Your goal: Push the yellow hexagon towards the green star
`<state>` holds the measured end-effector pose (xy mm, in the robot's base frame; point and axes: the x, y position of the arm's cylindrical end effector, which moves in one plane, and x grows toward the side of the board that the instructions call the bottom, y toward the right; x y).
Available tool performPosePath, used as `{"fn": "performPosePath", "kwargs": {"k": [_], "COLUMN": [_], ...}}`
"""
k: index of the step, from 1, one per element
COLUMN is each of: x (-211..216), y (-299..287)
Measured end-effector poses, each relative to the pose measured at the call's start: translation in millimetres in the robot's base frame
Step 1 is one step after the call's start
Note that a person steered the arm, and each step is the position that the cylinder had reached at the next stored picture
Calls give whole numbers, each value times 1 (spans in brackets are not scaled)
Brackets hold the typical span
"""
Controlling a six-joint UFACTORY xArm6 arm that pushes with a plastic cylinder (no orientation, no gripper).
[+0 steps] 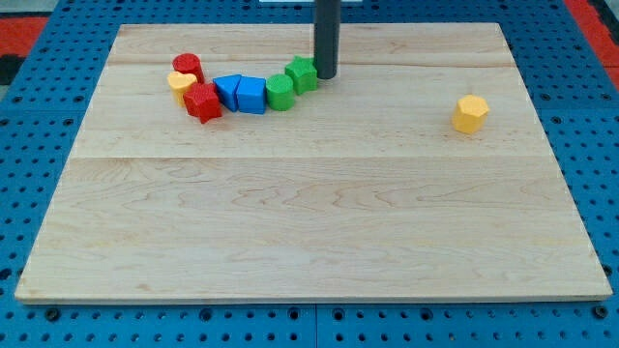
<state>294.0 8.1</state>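
Observation:
The yellow hexagon lies alone at the view's right on the wooden board. The green star lies at the view's top centre, at the right end of a curved row of blocks. My tip stands right beside the green star, on its right side, touching or almost touching it. The tip is far to the left of the yellow hexagon.
Left of the green star the row runs on with a green block, two blue blocks, a red star, a small yellow block and a red block. Blue pegboard surrounds the board.

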Motion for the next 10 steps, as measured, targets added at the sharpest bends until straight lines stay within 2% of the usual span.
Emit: {"fn": "performPosePath", "kwargs": {"k": [2, 3, 6, 8, 9, 10], "x": [0, -6, -1, 35, 74, 101], "y": [-9, 24, 191, 299, 315, 296]}}
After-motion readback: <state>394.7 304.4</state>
